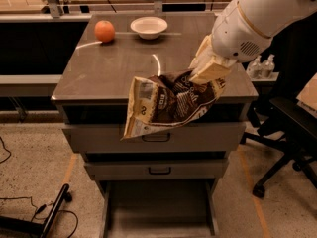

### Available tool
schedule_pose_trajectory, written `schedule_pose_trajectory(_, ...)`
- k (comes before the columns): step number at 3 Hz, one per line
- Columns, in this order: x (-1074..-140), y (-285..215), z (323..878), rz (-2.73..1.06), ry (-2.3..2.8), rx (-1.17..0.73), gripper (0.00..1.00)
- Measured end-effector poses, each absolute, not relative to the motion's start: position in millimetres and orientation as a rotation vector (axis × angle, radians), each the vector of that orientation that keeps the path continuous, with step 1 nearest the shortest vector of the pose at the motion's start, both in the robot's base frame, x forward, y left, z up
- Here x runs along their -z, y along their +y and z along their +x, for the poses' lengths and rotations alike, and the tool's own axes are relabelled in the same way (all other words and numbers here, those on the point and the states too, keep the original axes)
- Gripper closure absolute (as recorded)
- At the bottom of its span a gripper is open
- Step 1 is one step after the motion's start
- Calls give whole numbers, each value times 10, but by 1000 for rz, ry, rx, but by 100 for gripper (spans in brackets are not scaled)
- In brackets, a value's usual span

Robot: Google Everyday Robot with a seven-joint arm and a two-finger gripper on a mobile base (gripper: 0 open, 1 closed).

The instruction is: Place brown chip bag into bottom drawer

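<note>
My gripper [204, 73] is shut on the upper right corner of the brown chip bag [166, 104]. The bag is crumpled foil, dark brown in the middle with tan edges. It hangs in the air in front of the cabinet's front edge, over the two grey drawer fronts. The bottom drawer [159, 213] is pulled out below, a wide shallow grey tray, and nothing shows inside it. The bag hangs well above the drawer. My white arm [257, 19] comes in from the upper right.
An orange [104, 30] and a white bowl [148, 27] sit at the back of the cabinet top [99, 68]. A black office chair [287, 133] stands to the right. Cables and a black bar [47, 217] lie on the floor at the left.
</note>
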State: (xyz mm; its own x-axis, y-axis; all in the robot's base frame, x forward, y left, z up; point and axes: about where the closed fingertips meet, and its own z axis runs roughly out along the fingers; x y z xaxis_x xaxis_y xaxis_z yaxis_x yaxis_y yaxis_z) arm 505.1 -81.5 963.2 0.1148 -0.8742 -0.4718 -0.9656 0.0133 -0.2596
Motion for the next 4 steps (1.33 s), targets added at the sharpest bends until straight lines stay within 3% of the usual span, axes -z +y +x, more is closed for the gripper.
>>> schedule_pose_trajectory(2, -9342, -698, 4896, -1748, 1931, -232, 100)
schedule_pose_trajectory(3, -9368, -689, 4888, -1752, 1926, -228, 85)
schedule_pose_trajectory(4, -9382, -679, 4878, -1754, 1922, -225, 61)
